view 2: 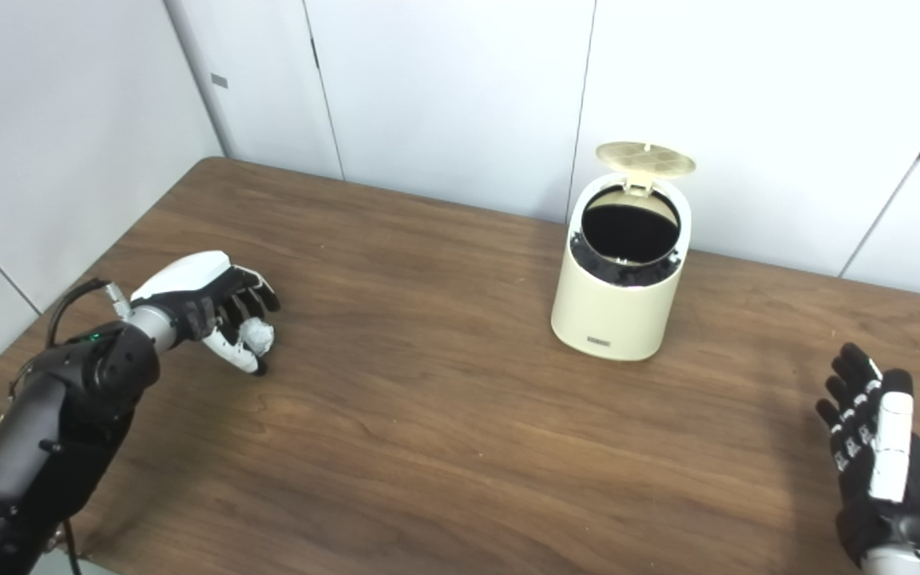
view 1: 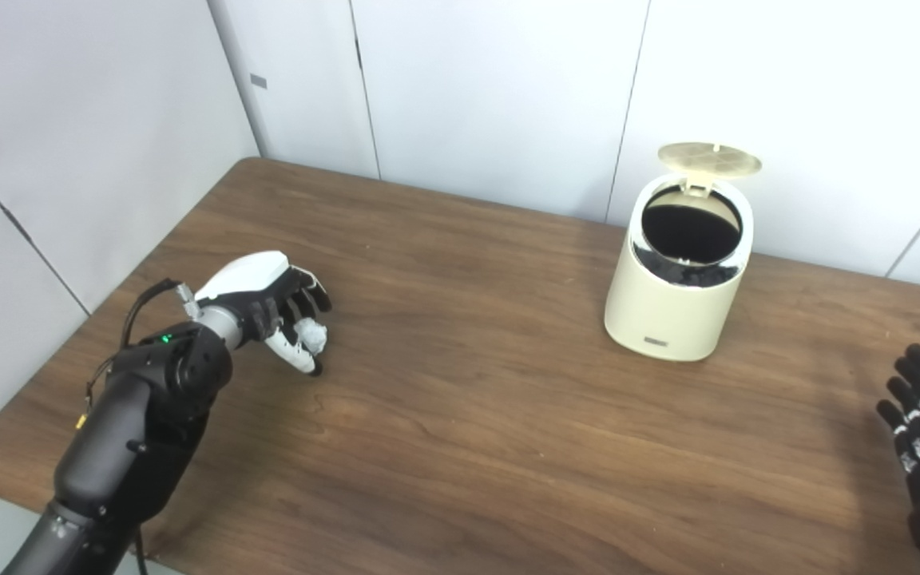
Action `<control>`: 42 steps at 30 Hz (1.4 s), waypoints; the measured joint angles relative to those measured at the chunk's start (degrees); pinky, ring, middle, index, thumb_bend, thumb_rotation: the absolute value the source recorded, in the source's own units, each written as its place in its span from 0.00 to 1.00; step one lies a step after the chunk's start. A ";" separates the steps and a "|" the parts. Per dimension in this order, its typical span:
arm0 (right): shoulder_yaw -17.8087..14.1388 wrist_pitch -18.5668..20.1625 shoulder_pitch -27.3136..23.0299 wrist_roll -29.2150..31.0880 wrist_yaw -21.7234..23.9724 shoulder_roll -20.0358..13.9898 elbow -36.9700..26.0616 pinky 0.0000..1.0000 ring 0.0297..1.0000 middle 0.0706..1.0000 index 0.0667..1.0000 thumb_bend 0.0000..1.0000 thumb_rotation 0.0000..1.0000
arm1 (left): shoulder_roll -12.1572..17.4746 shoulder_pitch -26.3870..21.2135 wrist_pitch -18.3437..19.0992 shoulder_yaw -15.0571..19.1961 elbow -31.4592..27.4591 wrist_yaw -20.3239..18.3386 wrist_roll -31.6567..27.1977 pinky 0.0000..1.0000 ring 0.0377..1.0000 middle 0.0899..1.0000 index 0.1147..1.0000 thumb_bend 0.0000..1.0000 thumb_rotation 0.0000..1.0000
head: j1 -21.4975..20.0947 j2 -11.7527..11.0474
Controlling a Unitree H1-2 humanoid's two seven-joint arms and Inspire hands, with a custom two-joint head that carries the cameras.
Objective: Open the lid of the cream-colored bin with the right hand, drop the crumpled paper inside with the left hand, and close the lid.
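The cream-colored bin (view 1: 676, 307) stands at the back right of the table, its round lid (view 1: 709, 158) tipped up and the dark inside showing. At the left, my left hand (view 1: 268, 303) hovers low over the wood with its fingers curled around a small white crumpled paper ball (view 1: 314, 335). Far from the bin, near the right front edge, my right hand (view 2: 879, 435) is open, fingers spread and pointing up, holding nothing.
The brown wooden table (view 1: 468, 423) runs from the white panelled wall at the back to the front edge. Its left edge passes close beside my left forearm (view 1: 140, 415).
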 measured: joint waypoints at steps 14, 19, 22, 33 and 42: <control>-0.22 -0.01 -0.07 0.10 -0.03 0.06 0.00 0.91 0.93 0.89 0.86 0.50 1.00 | 0.37 -1.20 0.01 -2.88 2.76 -1.42 7.63 0.40 0.44 0.49 0.39 0.50 0.00 | -0.09 0.18; -0.46 -0.01 -0.09 0.13 -0.10 0.06 0.00 0.91 0.92 0.89 0.85 0.51 1.00 | 1.35 -1.64 -0.03 -3.42 3.76 -1.60 8.31 0.40 0.45 0.49 0.39 0.50 0.00 | 0.18 0.18; -0.51 -0.01 -0.09 0.22 -0.06 0.04 0.00 0.93 0.93 0.89 0.86 0.51 1.00 | 1.48 -1.64 -0.04 -3.42 4.02 -1.52 8.36 0.40 0.45 0.49 0.39 0.50 0.00 | 0.18 0.18; -0.44 -0.55 -0.12 0.65 0.00 0.07 0.71 0.89 0.91 0.88 0.86 0.52 1.00 | 1.46 -1.34 -0.03 -3.39 2.90 -1.39 7.28 0.41 0.45 0.49 0.38 0.50 0.00 | -0.79 0.09; -0.19 -1.99 -0.12 0.48 0.07 0.07 1.57 0.92 0.92 0.89 0.86 0.55 1.00 | -0.22 -1.69 -0.13 -3.18 -4.08 -0.02 4.20 0.40 0.40 0.46 0.41 0.50 0.00 | -3.42 -0.09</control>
